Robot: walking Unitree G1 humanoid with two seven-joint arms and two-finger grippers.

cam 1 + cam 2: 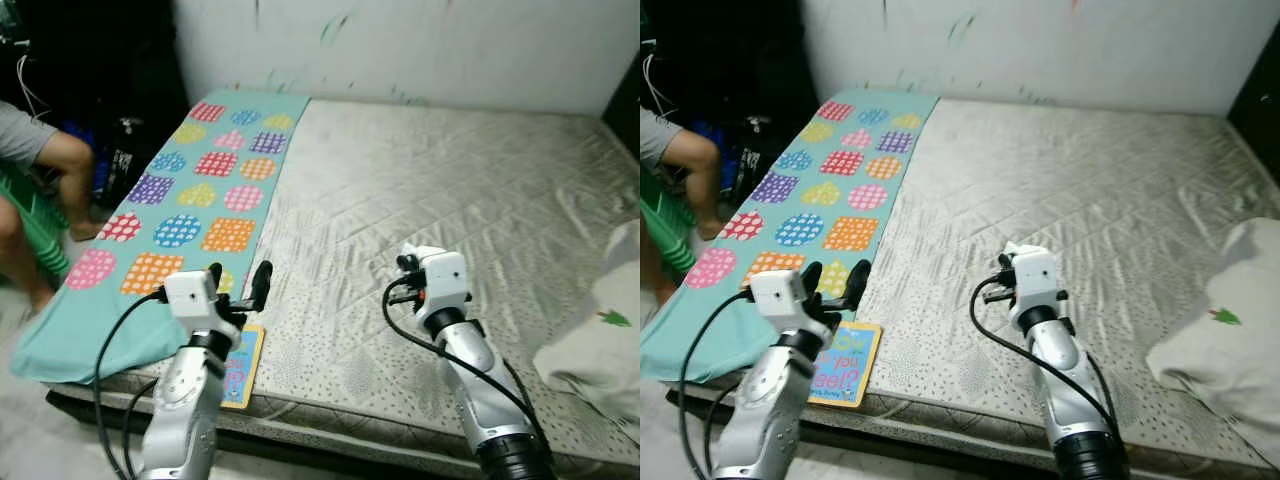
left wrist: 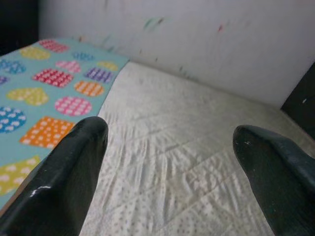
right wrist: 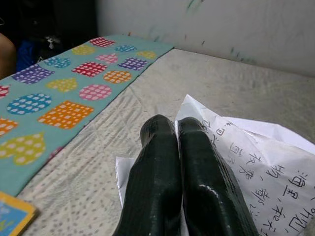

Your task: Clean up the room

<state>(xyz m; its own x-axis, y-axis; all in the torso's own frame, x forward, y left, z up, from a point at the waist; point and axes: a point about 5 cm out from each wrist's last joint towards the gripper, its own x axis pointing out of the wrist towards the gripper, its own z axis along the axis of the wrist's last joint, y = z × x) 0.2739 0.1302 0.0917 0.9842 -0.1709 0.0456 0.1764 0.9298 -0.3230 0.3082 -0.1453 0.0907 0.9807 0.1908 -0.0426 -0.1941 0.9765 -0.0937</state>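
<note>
Bare grey quilted mattress (image 1: 430,230) is lying against a scuffed white wall (image 1: 420,45), with a teal cloth printed with coloured dotted hearts, circles and squares (image 1: 190,200) covering its left side. At the mattress's near left edge, a yellow-bordered picture book with a blue cover (image 1: 845,365) is lying flat, partly on the cloth's corner. Directly above the book, the left gripper (image 1: 238,282) is hovering with its jaws spread wide apart and nothing between them; the left wrist view is looking between the two black fingers (image 2: 64,177) along the mattress. Further right, the right gripper (image 3: 177,147) is hanging over the middle of the mattress with its jaws pressed together on a crumpled white sheet of paper with printed characters (image 3: 256,167), which is fanning out beside and beneath the fingers. Near the right edge, a white garment with a small green tree print (image 1: 600,340) is lying bunched. At the far left, a person's legs in grey shorts are resting beside the bed.
</note>
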